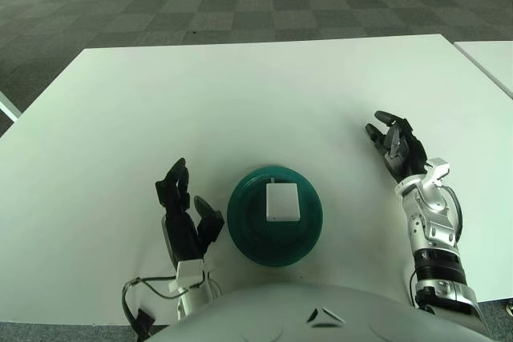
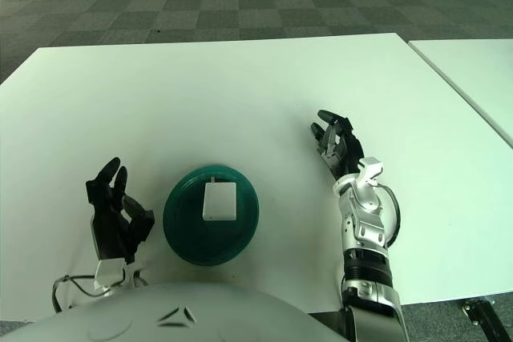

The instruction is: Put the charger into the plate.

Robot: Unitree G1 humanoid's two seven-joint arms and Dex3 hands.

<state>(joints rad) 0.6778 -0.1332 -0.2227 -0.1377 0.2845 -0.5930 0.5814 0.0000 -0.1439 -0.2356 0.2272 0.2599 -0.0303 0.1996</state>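
Observation:
A white square charger (image 1: 281, 202) lies flat inside a dark green round plate (image 1: 246, 234) on the white table, near its front edge. My left hand (image 1: 184, 202) is just left of the plate, fingers spread and empty. My right hand (image 1: 394, 142) is to the right of the plate and a little farther back, fingers relaxed and holding nothing. Both hands are apart from the plate.
The white table (image 1: 240, 102) stretches far back and to both sides. A second white table (image 1: 493, 58) stands at the far right across a narrow gap. Dark checkered carpet lies beyond.

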